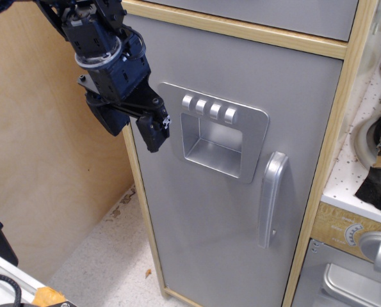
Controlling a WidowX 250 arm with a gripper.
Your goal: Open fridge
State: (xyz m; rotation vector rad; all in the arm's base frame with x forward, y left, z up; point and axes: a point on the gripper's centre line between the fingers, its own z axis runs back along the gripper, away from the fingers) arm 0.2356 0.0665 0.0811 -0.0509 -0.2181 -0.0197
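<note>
The fridge is a tall cabinet with a light-wood frame and a large matte grey door, which sits flush and closed. Its silver bar handle runs vertically near the door's right edge. A recessed silver dispenser panel with four buttons sits in the upper middle of the door. My black gripper hangs at the door's upper left, just left of the dispenser panel and well left of the handle. Its fingers point down and look close together, holding nothing. I cannot tell whether it touches the door.
A plain grey panel sits above the fridge door. A white speckled stove top with round burners and things lying on it is at the right, with a small grey oven door and knob below it. A wooden wall stands at the left, with speckled floor below.
</note>
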